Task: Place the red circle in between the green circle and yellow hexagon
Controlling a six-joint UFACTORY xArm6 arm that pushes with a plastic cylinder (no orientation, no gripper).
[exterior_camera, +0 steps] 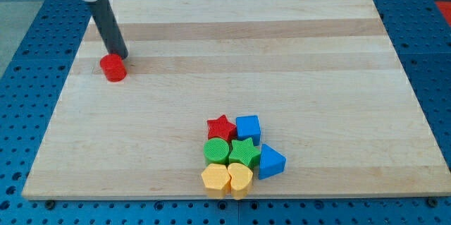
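My tip [118, 56], a bare rod that grasps nothing, touches the top side of the red circle [113, 68] at the board's left, placed to push it downward. The green circle [216, 151] and yellow hexagon [214, 179] sit touching, well apart from it, near the bottom edge.

The red circle [113, 68] lies flat at far left, well apart from the cluster. The green circle [216, 150] sits near the bottom centre. The yellow hexagon [214, 179] lies directly below it, touching.
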